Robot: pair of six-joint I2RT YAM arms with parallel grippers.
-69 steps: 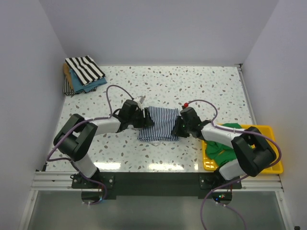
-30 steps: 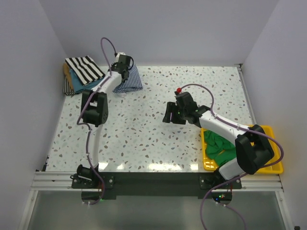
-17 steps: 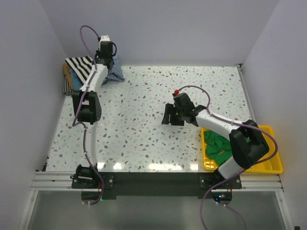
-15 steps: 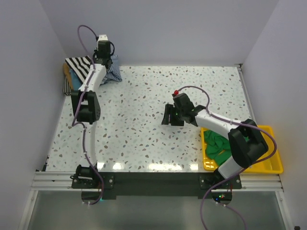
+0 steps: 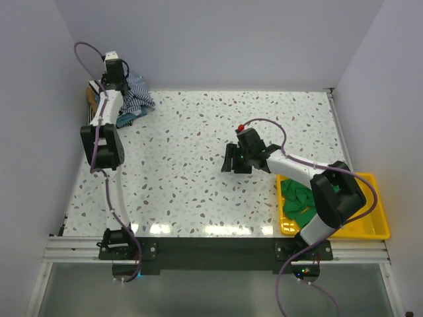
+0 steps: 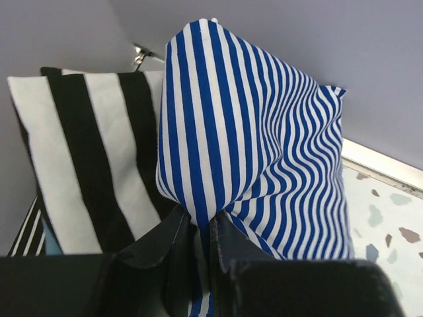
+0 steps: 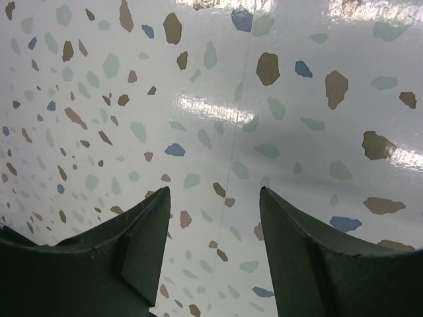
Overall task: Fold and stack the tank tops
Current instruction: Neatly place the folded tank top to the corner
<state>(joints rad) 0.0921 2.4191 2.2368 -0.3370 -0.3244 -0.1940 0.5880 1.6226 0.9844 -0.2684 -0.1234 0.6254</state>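
Note:
My left gripper (image 5: 116,80) is stretched to the back left corner and is shut on the folded blue-and-white striped tank top (image 5: 137,96). In the left wrist view the gripper (image 6: 201,224) pinches a fold of this top (image 6: 264,132), which hangs just above the bold black-and-white striped top (image 6: 86,152). A teal edge (image 5: 129,117) of that stack peeks out under the arm. A plain green tank top (image 5: 301,198) lies crumpled in the yellow tray (image 5: 370,228). My right gripper (image 5: 229,158) hovers open over bare table at mid-right, and nothing lies between its fingers (image 7: 213,191).
The stack sits tight against the left wall and the back wall. The yellow tray stands at the table's near right corner, beside the right arm's base. The speckled tabletop (image 5: 192,165) lies between the two arms.
My left arm has swung further left, carrying the blue-striped top from the middle of the table to over the stack. The right gripper has hardly moved and stays open.

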